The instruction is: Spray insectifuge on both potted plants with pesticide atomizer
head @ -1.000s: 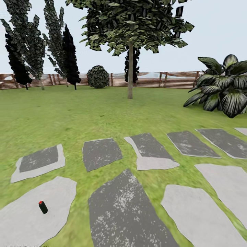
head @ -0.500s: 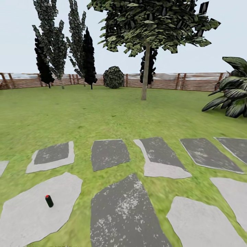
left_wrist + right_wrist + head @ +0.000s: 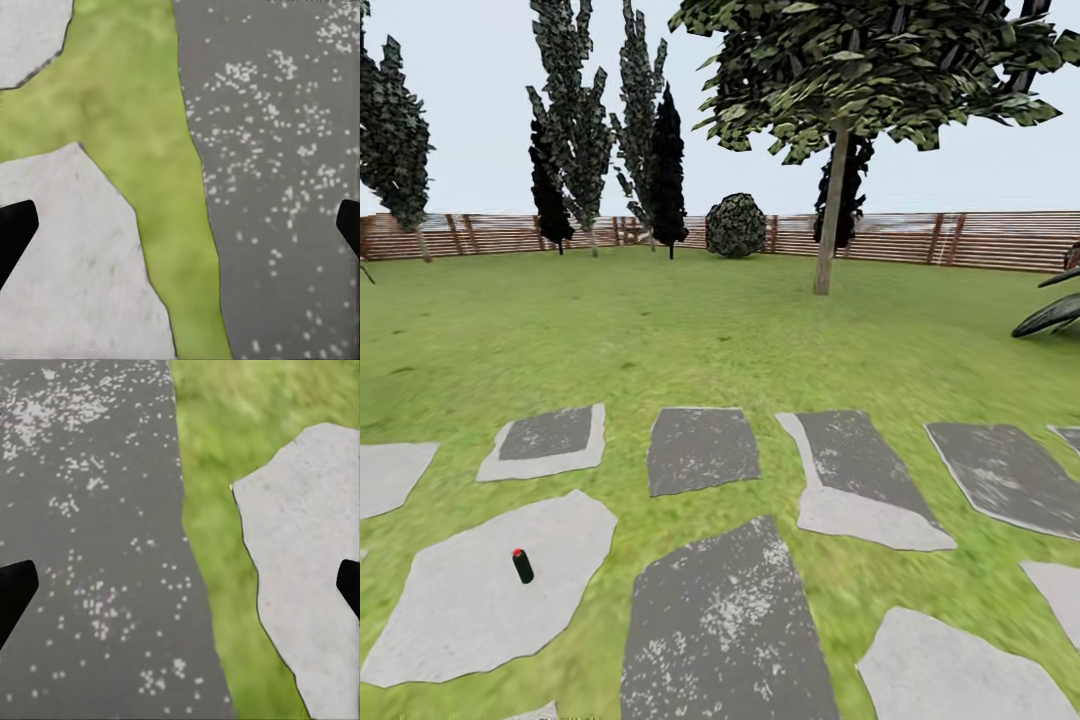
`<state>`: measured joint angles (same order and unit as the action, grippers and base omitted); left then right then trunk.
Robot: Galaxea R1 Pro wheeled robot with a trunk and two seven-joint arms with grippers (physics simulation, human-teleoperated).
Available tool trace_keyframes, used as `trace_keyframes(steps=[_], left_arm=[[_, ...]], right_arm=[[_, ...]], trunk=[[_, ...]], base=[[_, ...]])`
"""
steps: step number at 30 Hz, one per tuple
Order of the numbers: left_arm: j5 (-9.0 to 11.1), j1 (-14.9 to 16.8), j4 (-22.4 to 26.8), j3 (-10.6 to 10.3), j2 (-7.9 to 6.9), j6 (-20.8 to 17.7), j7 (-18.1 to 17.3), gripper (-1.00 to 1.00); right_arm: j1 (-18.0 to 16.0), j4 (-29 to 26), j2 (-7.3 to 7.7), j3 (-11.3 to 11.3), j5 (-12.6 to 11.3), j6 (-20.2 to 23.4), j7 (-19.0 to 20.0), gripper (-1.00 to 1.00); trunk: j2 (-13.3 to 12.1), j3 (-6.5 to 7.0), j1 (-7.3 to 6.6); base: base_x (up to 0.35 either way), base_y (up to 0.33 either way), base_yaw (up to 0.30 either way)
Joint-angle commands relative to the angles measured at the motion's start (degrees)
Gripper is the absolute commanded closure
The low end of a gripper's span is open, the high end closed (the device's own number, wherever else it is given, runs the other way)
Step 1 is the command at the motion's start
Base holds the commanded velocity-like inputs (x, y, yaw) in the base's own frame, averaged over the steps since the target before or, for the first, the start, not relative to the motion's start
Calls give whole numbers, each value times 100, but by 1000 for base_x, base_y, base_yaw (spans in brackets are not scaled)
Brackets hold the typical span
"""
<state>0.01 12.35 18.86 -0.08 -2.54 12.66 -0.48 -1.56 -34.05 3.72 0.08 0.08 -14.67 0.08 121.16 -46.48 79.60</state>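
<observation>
Head view puts the pesticide atomizer upright on a pale stepping stone, left of the dark speckled slab, likely waiting for your pickup. Both grippers hang empty over that slab's edges, left gripper and right gripper fingers spread wide.

Pesticide atomizer stood on stepping stone at lower left. Lawn lay beyond stones. Fence ran behind lawn; tree right of round bush, both before fence.
</observation>
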Motion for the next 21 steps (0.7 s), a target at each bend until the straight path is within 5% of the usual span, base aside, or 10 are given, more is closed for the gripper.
trace_keyframes(steps=[1, 21], left_arm=[[3, 5, -5, -1, -1, 18, -5, -100], [7, 5, -5, -1, -1, 21, -5, -100]], right_arm=[[-2, 4, 1, 1, 4, -18, 1, -100], [-2, 4, -1, 1, 3, -18, 1, -100]], trunk=[[2, -5, 0], [2, -5, 0]], base=[[84, -262, 277], [85, -267, 277]])
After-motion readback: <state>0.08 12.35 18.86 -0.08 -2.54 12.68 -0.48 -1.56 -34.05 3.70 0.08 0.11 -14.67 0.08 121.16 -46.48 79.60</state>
